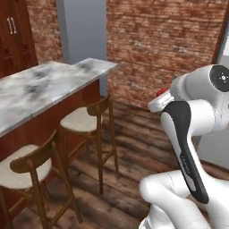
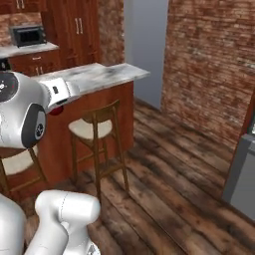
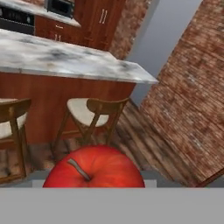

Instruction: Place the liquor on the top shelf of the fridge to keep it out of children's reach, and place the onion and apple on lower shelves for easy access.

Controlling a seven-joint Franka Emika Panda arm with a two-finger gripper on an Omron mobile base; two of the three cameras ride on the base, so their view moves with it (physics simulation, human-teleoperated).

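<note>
My gripper [image 1: 160, 95] is shut on the apple [image 3: 94, 168], a dark red ball with a short stalk that sits large at the bottom of the hand view. The apple hangs in the air above the wooden floor, and a sliver of its red [image 1: 162, 92] peeks out past the white hand. It also peeks out under the hand [image 2: 56, 110] in the right base view. The fingertips show on either side of the apple. The liquor and the onion are out of view. A grey panel [image 2: 241, 174] at the right edge may be part of the fridge; no shelf of it is in sight.
A marble-topped island counter [image 1: 44, 85] stands to the left with two wooden stools [image 1: 87, 120] in front of it. A brick wall [image 1: 165, 40] and a grey pillar [image 1: 82, 31] lie ahead. Reddish cupboards and a microwave [image 2: 28, 35] stand behind the island. Open wooden floor [image 2: 169, 164] stretches to the right.
</note>
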